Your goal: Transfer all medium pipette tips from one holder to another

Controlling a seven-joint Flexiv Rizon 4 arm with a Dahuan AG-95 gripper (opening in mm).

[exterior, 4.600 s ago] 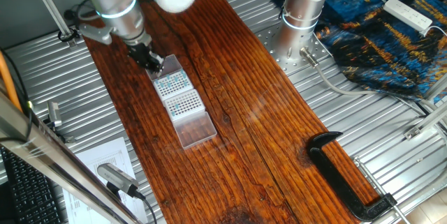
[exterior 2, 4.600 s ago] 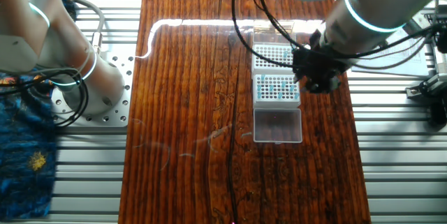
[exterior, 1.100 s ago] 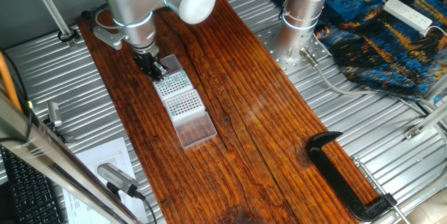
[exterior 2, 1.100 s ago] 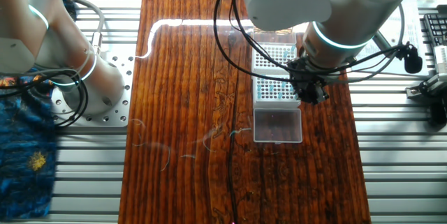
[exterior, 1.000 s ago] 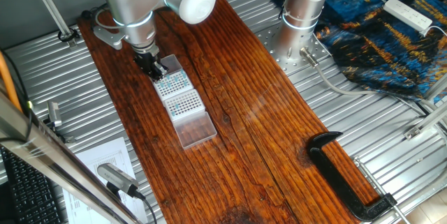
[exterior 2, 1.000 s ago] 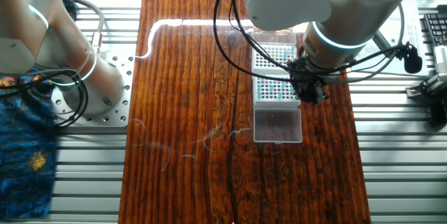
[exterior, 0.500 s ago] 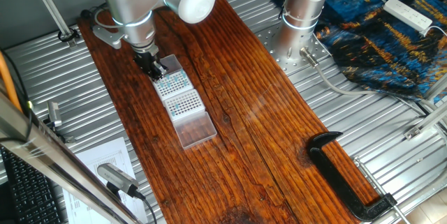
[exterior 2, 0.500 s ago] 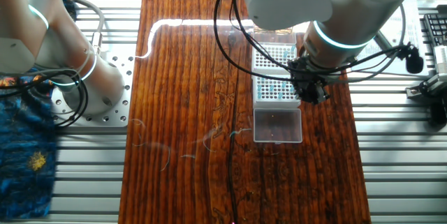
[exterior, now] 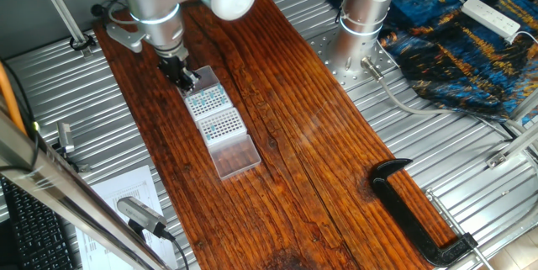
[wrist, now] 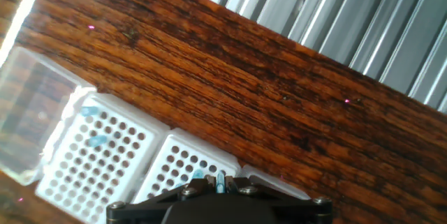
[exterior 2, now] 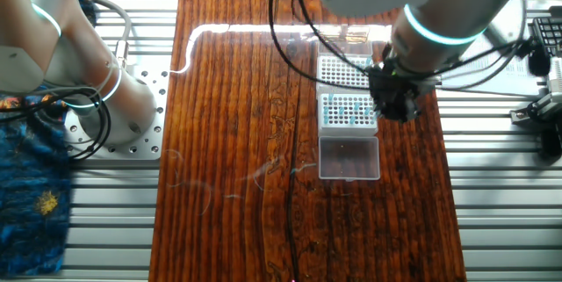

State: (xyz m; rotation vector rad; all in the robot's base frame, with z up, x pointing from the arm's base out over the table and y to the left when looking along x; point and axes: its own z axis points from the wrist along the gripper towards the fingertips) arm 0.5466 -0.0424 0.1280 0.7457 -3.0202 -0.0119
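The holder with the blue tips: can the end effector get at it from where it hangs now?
Probably yes. The end effector hangs at the edge of the holder; its blue tips stand uncovered, with nothing between.

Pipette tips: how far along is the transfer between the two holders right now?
Partway, it seems. Done: a few blue tips sit in the holder beside the clear lid. In hand: another blue tip shows at the hand, over the second holder; grip unclear. Left: cannot count, nor tell which holder is the source.
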